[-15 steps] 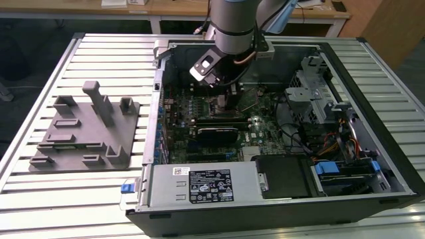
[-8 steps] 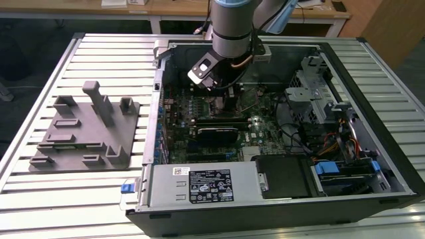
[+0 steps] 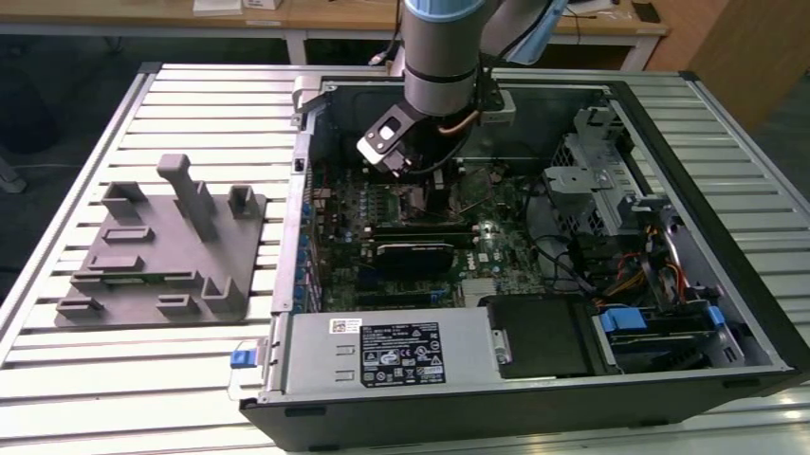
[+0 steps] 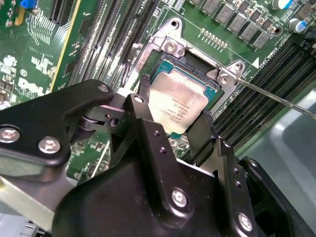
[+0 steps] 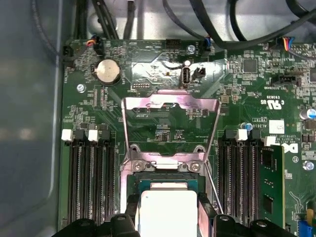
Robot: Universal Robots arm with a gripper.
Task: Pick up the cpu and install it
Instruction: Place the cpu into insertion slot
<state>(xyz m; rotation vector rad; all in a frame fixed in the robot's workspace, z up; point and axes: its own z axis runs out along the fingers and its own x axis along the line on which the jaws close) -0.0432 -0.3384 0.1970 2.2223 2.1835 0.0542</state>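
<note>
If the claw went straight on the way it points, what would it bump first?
Probably the black socket, straight ahead. The claw grips the cpu over it, so the cpu would touch first. The gap is hard to judge.

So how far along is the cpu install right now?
Pickup looks done: the gripper is closed on the cpu, holding it over the open socket. In hand is placing it; I can't tell whether it is seated. Left: the retention frame stands flipped open in the first wrist view, so nothing is clamped yet.
</note>
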